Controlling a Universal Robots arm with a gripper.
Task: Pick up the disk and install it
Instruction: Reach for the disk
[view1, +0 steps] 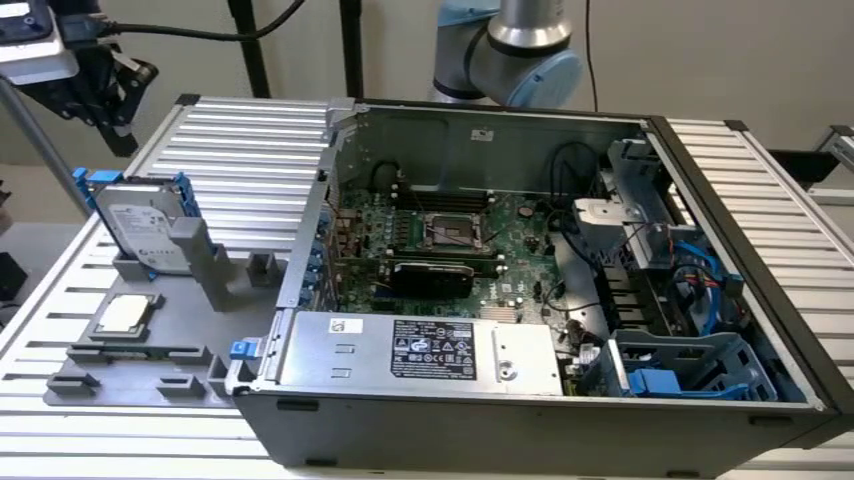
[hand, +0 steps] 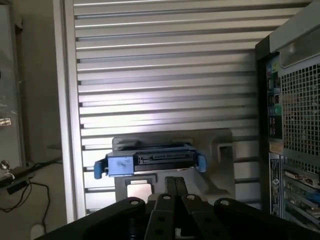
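Disk (view1: 142, 226) stands upright in grey holder (view1: 187, 345) beside open computer case (view1: 441, 345); gripper (view1: 114, 100) hangs above, well apart, jaws pressed together, empty.

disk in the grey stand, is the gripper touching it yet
Apart. The exterior view shows the gripper up above the disk with a clear gap between them; the disk stands upright in its grey holder.

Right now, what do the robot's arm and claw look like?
The arm is a silver-grey tube with rounded pale blue joint caps. The claw is matte black, with jointed bars and round pivots; a black cable runs to its wrist.
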